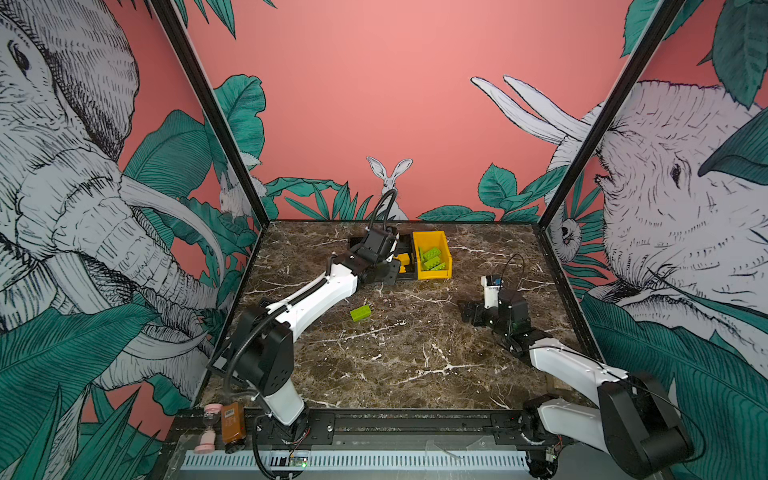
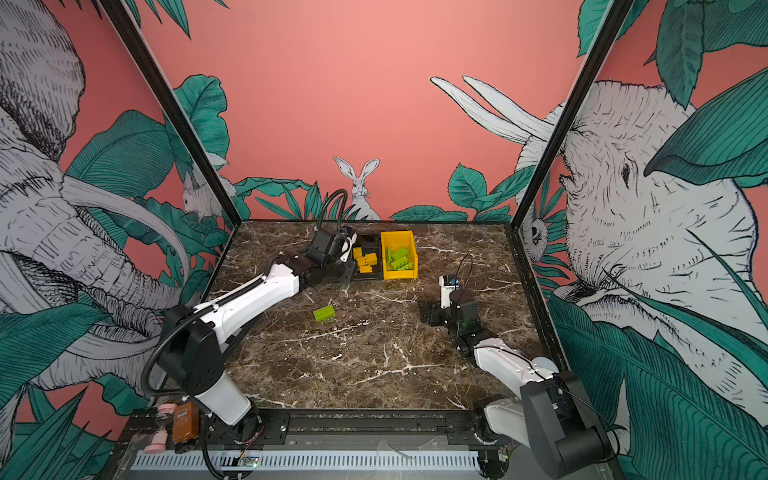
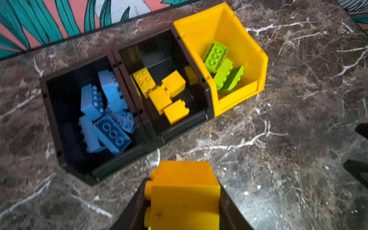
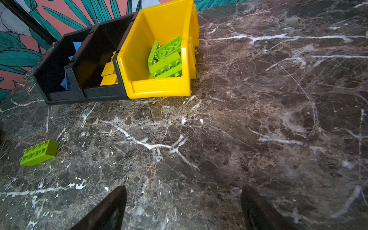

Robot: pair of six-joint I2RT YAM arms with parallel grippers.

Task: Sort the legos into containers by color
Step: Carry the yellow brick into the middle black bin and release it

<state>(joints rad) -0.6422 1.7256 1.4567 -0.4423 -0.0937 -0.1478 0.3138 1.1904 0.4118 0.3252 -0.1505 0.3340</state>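
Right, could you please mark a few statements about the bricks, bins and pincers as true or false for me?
1. The left pincer grips a yellow brick. True.
2. The yellow bin stands empty. False: green bricks lie in it.
3. One loose green brick lies on the table. True.
4. The right pincer is shut on a brick. False: it is open and holds nothing.
5. The middle black bin holds yellow bricks. True.
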